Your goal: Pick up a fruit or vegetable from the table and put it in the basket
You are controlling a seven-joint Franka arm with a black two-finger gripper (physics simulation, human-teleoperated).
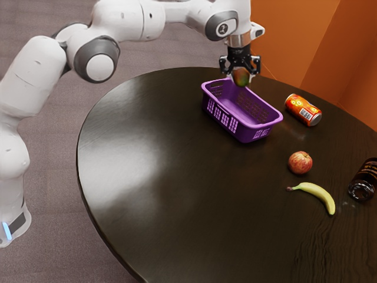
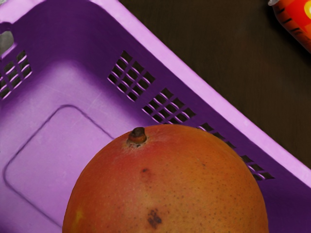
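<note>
In the exterior view my gripper (image 1: pixel 241 75) hangs above the far end of the purple basket (image 1: pixel 233 107), shut on a red-green mango (image 1: pixel 241 76). The mango is held above the basket's rim. In the wrist view the orange-red mango (image 2: pixel 167 184), stem showing, covers part of the basket (image 2: pixel 82 121). A red apple (image 1: pixel 300 163) and a yellow banana (image 1: pixel 317 194) lie on the table.
An orange-red can (image 1: pixel 303 110) lies beside the basket toward the exterior view's right; part of the can (image 2: pixel 295 19) is in the wrist view. A dark bottle (image 1: pixel 363 181) lies at the exterior view's right edge of the round table (image 1: pixel 177 194).
</note>
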